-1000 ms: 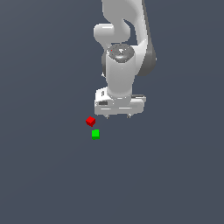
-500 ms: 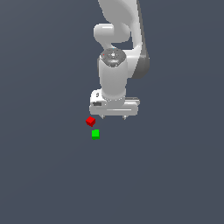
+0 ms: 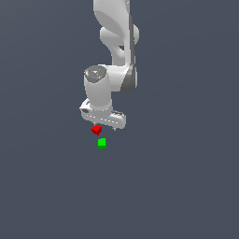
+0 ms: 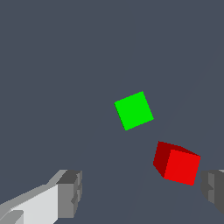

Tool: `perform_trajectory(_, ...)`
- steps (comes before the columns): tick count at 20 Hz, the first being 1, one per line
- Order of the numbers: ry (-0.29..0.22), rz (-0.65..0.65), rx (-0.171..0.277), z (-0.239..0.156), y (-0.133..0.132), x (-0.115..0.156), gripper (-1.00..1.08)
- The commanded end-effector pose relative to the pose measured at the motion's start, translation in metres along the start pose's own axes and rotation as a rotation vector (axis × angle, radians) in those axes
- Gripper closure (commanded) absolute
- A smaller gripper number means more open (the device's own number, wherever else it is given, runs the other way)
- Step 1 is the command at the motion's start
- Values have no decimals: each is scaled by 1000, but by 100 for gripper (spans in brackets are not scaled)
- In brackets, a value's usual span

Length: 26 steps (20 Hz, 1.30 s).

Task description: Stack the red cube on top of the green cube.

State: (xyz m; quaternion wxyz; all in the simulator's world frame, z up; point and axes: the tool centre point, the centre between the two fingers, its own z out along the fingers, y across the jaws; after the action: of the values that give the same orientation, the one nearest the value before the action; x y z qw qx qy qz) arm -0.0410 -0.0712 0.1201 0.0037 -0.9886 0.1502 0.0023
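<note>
The red cube [image 3: 96, 130] lies on the dark grey floor, just below the white hand. The green cube [image 3: 101, 143] lies on the floor close beside it, apart from it. My gripper [image 3: 105, 126] hangs right above the red cube, open and empty. In the wrist view the red cube [image 4: 177, 164] sits between the two grey fingertips [image 4: 70, 192], much nearer to one of them, and the gripper [image 4: 142, 194] touches nothing. The green cube [image 4: 134, 110] lies farther out, outside the fingers' span.
The white arm [image 3: 116, 42] rises behind the hand. The plain dark grey floor [image 3: 177, 186] surrounds the cubes, and no other object shows.
The hand has shifted toward the exterior view's left and now hangs over the red cube. The wrist has turned. Both cubes have stayed in place.
</note>
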Motion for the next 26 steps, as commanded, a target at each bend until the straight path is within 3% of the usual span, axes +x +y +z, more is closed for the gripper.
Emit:
perform_trajectory(1,3,78,-3,15,24,-6,-92)
perform_trajectory(6,5,185,-6,37,56,-18,-92)
perform_trajectory(11,7,241,-8,49,72,-26,-92)
perform_trajectory(26,6,245,-7,64,73,-27,-92)
